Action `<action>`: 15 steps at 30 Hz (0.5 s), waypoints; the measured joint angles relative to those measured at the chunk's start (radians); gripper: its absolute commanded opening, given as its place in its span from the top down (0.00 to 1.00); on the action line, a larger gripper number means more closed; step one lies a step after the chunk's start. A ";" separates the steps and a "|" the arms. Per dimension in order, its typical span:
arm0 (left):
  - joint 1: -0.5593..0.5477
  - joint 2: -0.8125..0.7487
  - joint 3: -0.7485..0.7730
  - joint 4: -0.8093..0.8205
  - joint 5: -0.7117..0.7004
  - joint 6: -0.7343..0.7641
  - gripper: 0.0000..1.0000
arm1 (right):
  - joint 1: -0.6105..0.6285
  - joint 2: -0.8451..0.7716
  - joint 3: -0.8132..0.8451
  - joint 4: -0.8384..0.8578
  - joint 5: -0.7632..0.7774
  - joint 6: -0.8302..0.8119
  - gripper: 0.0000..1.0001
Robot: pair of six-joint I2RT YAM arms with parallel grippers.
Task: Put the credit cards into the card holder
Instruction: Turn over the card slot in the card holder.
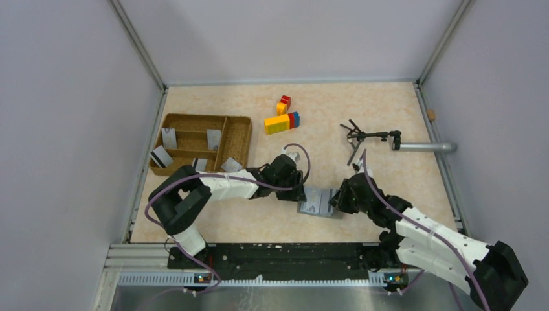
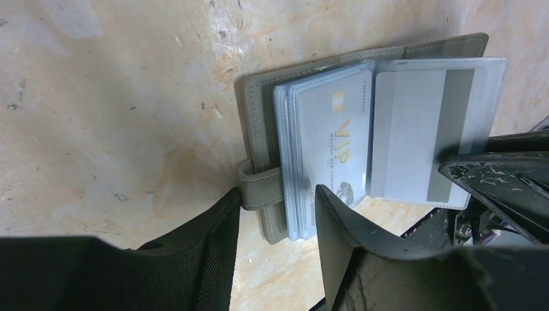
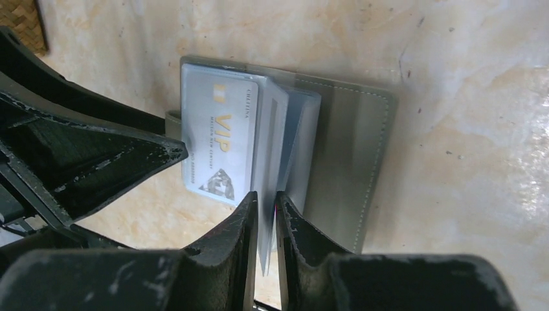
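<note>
card holder (image 1: 318, 202) nearest, wicker tray (image 1: 207, 117), bricks (image 1: 281, 122) beyond

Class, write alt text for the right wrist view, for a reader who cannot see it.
The right end effector pinches the lower edge of a clear sleeve of the open grey card holder, which lies on a beige table. A silver VIP card shows in the left sleeve, and the left end effector sits at the left.

Grey card holder (image 2: 259, 123), silver credit card (image 2: 330, 139) (gold VIP lettering).
</note>
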 measured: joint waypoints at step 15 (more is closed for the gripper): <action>0.000 0.003 -0.009 0.026 0.035 -0.023 0.50 | 0.000 0.109 0.021 0.113 -0.066 -0.032 0.74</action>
